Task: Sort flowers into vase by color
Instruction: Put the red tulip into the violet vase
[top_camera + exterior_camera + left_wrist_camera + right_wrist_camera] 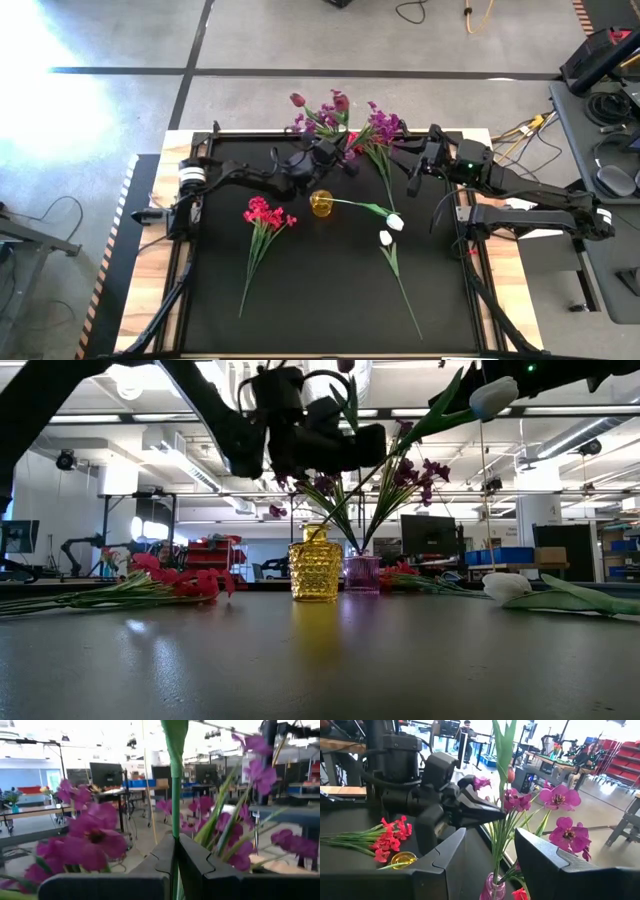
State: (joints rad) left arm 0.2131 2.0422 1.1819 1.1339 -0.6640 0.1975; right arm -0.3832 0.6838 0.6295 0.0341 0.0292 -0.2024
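Flowers (263,218) lie left of vase (321,204)

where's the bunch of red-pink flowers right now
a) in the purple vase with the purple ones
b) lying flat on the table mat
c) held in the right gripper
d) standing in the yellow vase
b: the red-pink flowers lie flat on the black mat, to the side of the yellow vase, with no gripper on them; the low view also shows them lying on the surface.
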